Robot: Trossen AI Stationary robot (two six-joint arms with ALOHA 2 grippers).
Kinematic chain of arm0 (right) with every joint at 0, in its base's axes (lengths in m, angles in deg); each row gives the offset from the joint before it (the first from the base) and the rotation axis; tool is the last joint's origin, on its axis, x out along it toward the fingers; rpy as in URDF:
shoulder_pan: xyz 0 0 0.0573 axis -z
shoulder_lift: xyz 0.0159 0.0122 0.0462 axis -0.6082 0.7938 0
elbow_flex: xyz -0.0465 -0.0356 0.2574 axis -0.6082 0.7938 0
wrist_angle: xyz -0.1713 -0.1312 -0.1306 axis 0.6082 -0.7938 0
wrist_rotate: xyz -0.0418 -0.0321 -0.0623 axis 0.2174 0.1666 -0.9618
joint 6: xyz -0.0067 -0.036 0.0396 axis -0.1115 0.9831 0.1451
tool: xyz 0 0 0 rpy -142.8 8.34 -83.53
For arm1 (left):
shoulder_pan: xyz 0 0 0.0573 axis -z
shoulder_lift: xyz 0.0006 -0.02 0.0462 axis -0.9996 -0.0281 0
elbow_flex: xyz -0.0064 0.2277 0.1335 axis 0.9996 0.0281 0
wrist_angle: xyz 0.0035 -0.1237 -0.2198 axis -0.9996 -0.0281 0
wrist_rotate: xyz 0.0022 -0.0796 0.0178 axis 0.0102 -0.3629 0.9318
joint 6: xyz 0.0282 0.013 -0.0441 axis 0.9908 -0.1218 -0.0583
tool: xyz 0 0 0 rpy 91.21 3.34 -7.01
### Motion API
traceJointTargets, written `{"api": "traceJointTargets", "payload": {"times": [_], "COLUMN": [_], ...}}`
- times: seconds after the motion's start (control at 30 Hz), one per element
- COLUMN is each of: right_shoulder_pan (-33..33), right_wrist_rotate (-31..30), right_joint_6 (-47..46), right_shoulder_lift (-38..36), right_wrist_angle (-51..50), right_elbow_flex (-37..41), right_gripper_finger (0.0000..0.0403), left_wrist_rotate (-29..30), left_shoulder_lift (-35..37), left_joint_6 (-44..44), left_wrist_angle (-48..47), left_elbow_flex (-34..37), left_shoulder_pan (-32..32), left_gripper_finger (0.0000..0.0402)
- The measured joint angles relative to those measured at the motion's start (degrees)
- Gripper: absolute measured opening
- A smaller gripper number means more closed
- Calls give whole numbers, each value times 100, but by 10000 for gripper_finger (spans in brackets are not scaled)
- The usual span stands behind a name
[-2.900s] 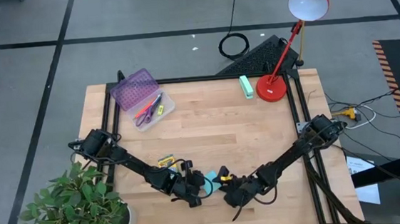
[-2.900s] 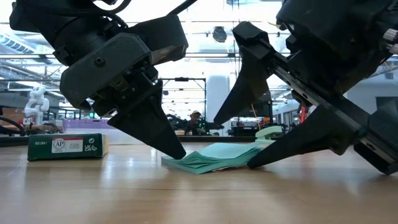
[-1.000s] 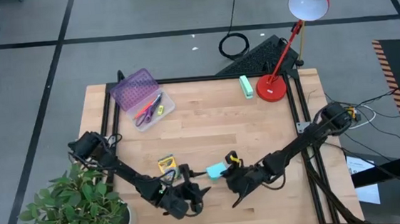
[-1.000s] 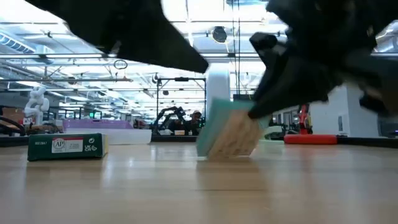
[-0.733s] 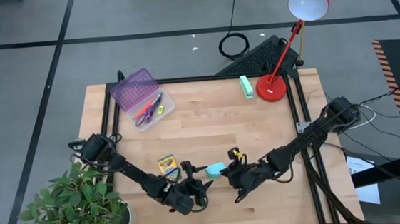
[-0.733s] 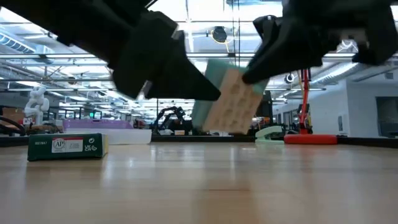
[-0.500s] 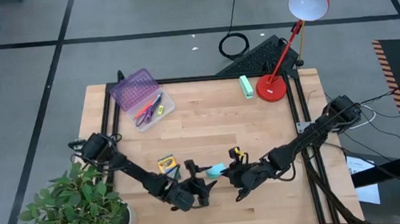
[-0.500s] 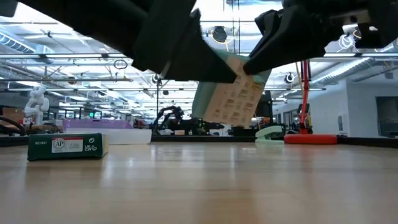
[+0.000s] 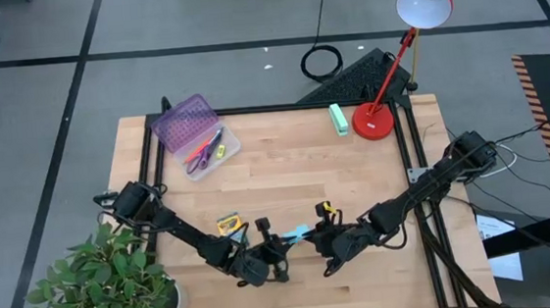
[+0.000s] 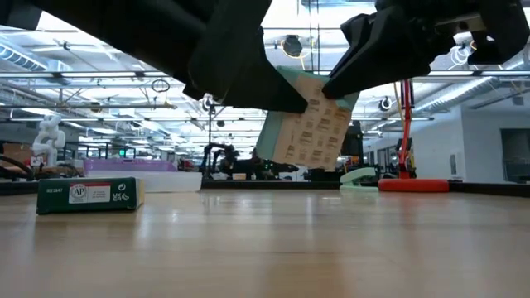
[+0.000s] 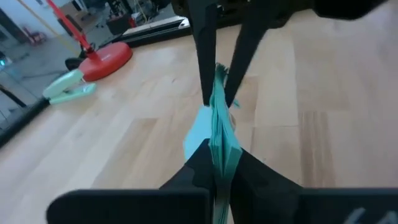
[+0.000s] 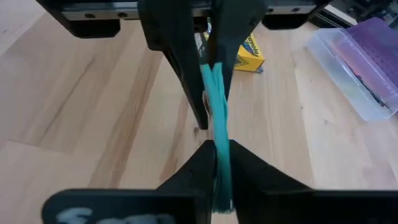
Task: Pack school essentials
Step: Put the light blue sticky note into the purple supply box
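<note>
Glossy wood table (image 9: 296,172) — paper sticky-note pad (image 10: 308,124).

One light-blue sticky-note pad (image 9: 298,234), one yellow-green crayon box (image 9: 227,224) and one clear case with a purple lid (image 9: 195,135) are on show. There is one red desk lamp (image 9: 397,52), one mint-green oblong block (image 9: 338,118) and one potted plant (image 9: 108,282). Two robot arms count two hands: left hand (image 9: 275,248), right hand (image 9: 318,239).

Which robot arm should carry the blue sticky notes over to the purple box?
Probably the left. Both the left claw and right claw pinch the sticky-note pad, but the purple box sits on the left arm's side.
</note>
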Motion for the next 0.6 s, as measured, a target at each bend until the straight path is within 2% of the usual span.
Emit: {"api": "traceJointTargets", "payload": {"times": [0.07, 0.17, 0.37, 0.43, 0.5, 0.6], "right_shoulder_pan": [-29, -105, -361, -450, -492, -480], "right_wrist_rotate": [-14, -217, -1367, -1504, -1495, -1490], "right_joint_6": [2, 0, -88, -59, -87, -109], "right_shoulder_lift": [-2, -2, -2, -2, 43, 213], "right_wrist_angle": [2, -3, -54, -27, 36, 52], "right_elbow_flex": [-4, -4, -7, -7, -10, -11], "right_gripper_finger": [58, 120, 272, 311, 337, 350], "left_wrist_rotate": [-5, -65, -155, -155, -161, -207], "left_shoulder_lift": [0, 58, 137, 137, 133, 136], "left_joint_6": [-295, -585, -1126, -1233, -1222, -1209], "left_wrist_angle": [-20, -151, -461, -545, -577, -553], "left_elbow_flex": [0, 0, 0, 0, 2, 2], "left_shoulder_pan": [-27, -68, -143, -175, -183, -180], "left_gripper_finger": [18, 13, 11, 11, 11, 11]}}
